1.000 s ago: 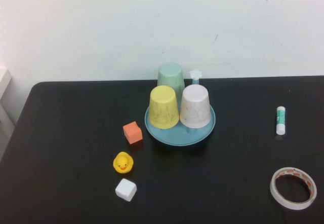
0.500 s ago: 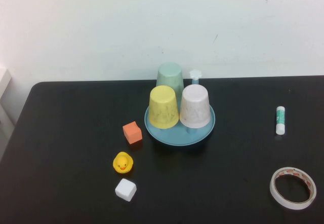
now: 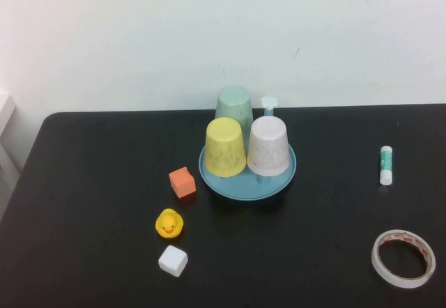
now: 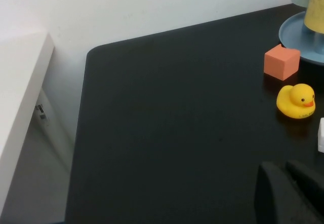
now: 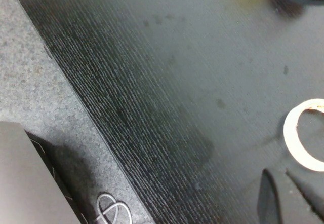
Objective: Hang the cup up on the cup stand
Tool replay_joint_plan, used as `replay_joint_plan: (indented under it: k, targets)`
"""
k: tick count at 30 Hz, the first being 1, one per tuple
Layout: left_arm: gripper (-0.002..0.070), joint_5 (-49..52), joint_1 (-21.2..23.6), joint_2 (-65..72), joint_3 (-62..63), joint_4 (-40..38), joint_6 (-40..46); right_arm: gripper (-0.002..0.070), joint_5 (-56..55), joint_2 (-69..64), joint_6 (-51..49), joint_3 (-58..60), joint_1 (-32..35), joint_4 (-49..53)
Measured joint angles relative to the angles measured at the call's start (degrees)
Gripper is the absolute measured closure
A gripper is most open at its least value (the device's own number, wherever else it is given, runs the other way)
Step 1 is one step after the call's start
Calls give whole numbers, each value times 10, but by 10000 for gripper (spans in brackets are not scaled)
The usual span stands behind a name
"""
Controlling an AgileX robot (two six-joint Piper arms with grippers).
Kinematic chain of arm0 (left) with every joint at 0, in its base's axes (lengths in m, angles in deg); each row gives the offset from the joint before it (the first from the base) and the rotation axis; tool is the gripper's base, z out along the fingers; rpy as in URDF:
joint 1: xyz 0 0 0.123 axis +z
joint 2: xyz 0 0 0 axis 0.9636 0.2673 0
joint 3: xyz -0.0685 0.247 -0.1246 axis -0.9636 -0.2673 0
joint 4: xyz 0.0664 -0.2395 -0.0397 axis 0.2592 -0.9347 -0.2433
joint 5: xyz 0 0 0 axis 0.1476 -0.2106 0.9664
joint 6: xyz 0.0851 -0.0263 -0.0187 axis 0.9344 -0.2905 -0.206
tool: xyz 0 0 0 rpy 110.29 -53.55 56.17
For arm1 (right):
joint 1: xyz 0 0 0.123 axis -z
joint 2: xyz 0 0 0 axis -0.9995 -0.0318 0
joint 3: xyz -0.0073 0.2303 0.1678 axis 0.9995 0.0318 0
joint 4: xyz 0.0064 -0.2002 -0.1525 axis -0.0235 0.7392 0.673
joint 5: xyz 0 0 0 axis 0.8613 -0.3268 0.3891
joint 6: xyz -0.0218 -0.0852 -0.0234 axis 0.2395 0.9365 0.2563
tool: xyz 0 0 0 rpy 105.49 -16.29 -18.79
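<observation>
Nothing has moved since the earlier frame: the cup (image 3: 234,106) sits upturned at the far side of the cup stand (image 3: 247,179), apparently already hung. Left gripper (image 4: 286,193) and right gripper (image 5: 276,196), both closed and empty, wait well short of the stand, near the table's front edge.

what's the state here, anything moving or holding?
Nothing is being handled. The mint cup sits upside down at the back of the stand, behind the yellow cup and the pinkish-white cup; one flower-capped peg is bare. Neither arm shows in the high view. The left gripper is shut and empty over the table's near left, short of the duck. The right gripper is shut and empty by the near edge, beside the tape roll.
</observation>
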State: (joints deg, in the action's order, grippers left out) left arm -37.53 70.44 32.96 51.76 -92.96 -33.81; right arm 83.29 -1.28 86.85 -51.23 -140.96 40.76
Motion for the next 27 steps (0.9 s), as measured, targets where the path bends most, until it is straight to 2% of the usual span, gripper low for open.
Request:
replay_joint_plan:
  k: [18, 21, 27]
  targets:
    - [676, 0, 0, 0, 0, 1, 6, 678, 0, 12, 12, 2, 4, 14]
    - [676, 0, 0, 0, 0, 1, 6, 678, -55, 53, 13, 24, 52, 28]
    - [676, 0, 0, 0, 1, 1, 6, 678, -263, 144, 13, 136, 241, 42]
